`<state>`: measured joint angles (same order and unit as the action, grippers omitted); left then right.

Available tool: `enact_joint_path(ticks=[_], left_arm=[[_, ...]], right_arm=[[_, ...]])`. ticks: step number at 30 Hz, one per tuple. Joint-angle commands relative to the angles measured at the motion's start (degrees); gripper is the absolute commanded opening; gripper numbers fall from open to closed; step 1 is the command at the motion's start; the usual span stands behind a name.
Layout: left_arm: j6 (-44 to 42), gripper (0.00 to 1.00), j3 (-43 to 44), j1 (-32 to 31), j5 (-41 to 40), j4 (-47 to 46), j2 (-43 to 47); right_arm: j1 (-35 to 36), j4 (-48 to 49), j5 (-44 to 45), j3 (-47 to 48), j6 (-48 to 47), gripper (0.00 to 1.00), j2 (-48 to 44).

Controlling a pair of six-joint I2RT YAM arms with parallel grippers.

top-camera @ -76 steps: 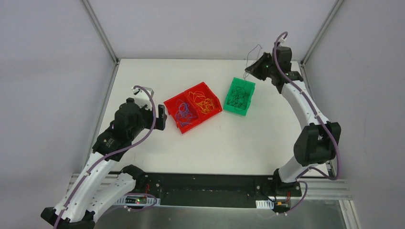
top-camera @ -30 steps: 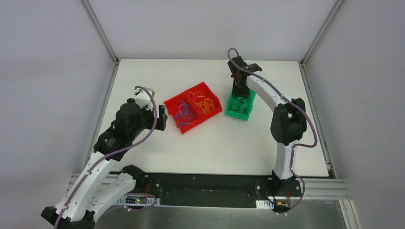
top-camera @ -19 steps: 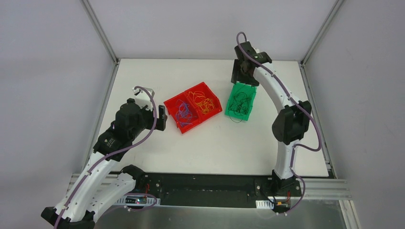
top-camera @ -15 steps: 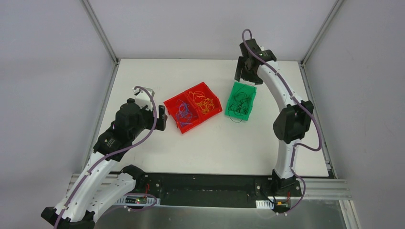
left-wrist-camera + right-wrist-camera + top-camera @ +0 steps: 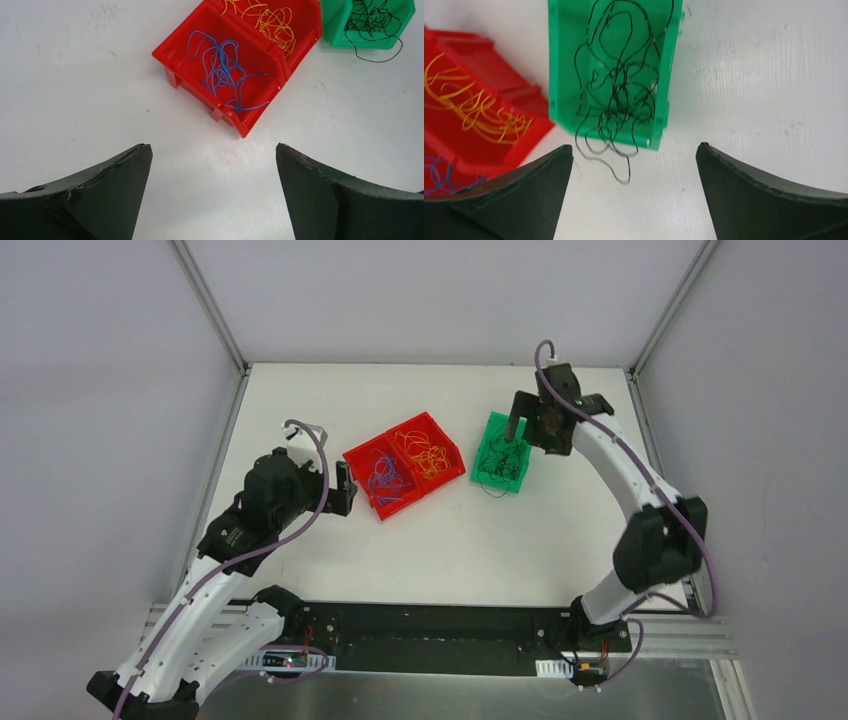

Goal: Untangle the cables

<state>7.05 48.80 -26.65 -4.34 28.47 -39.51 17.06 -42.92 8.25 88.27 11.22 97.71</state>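
1. The right gripper point(image 5: 520, 428) has swung from behind the green bin point(image 5: 489, 430) to just right of it, in the upper right of the overhead view; its jaws stand wide with nothing between them.
2. Two and a half seconds ago it held a black strand aloft near the far right corner; a second ago it was down over the green bin; that strand has since been let go.
3. The black cables point(image 5: 619, 100) now lie heaped in the green bin, centre top of the right wrist view; one loop point(image 5: 616, 172) spills over the lower rim onto the table point(image 5: 450, 540).
4. The blue cables point(image 5: 222, 70) and orange cables point(image 5: 272, 22) lie each in its own compartment of the red bins point(image 5: 372, 502), left of the green one; neither has shifted.
5. The left gripper point(image 5: 212, 195) has barely moved; it hangs left of the red bins, jaws wide and empty.
6. Judgement: the colours look fully sorted and no loose tangle shows on the table; only the spilled loop may want tucking in.
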Motion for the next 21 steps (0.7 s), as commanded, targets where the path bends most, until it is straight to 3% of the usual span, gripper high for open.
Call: enact_joint_path(ticks=[1, 5, 11, 16, 19, 21], left_arm=[[5.4, 0.99, 0.9, -0.4, 1.7, -1.6, 0.3], [13.3, 0.99, 3.0, -0.3, -9.3, -1.1, 2.7], [10.1, 0.99, 7.8, -0.4, -21.8, -1.1, 7.9], [9.0, 0.99, 10.0, -0.3, -26.8, -1.1, 9.7], [7.5, 0.96, 11.5, -0.3, -25.7, -0.2, 8.2], [8.7, 0.99, 12.6, -0.3, -25.9, 2.5, 6.5]], right_arm=[[0.1, 14.1, -5.0, -11.7, -1.3, 0.99, -20.9], [0.0, 17.2, -1.2, -20.0, -2.8, 0.99, -36.1], [0.0, 18.5, 2.1, -25.4, -4.2, 0.99, -56.0], [0.0, 18.0, 3.7, -26.0, -4.7, 0.99, -63.7], [0.0, 16.9, 3.3, -25.4, -4.9, 0.99, -64.8], [0.1, 16.1, 2.8, -24.9, -4.8, 0.99, -65.0]])
